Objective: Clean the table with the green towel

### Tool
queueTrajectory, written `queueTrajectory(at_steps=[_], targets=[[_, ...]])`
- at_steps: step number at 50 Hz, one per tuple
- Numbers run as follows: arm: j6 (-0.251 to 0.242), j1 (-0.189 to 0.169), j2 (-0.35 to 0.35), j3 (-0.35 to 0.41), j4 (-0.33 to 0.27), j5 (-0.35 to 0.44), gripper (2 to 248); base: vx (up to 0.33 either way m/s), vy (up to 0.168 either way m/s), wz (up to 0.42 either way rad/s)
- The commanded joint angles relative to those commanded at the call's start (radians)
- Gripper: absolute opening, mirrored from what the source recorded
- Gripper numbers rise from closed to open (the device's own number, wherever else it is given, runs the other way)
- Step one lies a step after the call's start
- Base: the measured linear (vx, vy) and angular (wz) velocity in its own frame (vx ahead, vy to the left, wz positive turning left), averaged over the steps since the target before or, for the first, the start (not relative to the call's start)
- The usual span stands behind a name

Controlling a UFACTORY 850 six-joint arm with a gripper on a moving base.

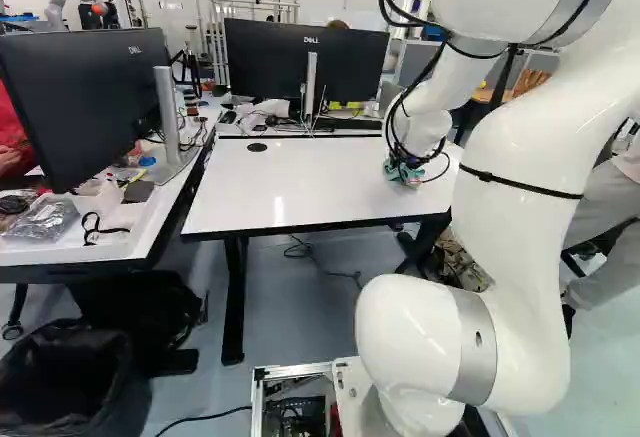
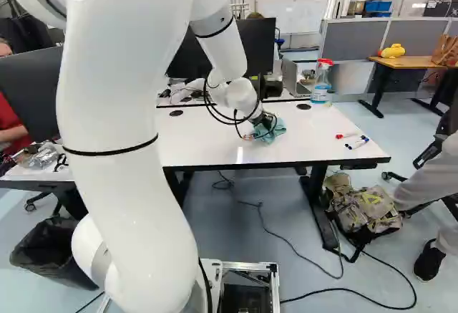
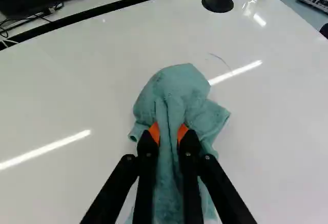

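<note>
Towel lies bunched on the white bench, and my end effector has hold of it: in the wrist view I see the end effector closed down on a fold of green cloth, pinched between its 2 orange pads, the rest spreading around and ahead of the fingers. From the base I get only a crumpled patch of it under the wrist.

The wrist view also gives me a thin blue mark on the bench, between the towel and a round black inset; I can't make that mark out in either base view. The right base view is where I find the markers on the bench, to the right of the towel, and the whole spray bottle near the far edge. My arm covers that stretch in the left base view, which instead gives me a fuller look at the cluttered side desk with its monitor.
</note>
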Motion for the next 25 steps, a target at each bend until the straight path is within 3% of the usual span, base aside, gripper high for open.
queueTrajectory(at_steps=[25], targets=[[0.000,-0.063,-0.065,-0.079,0.000,0.000,55,0.000,0.000,0.000]])
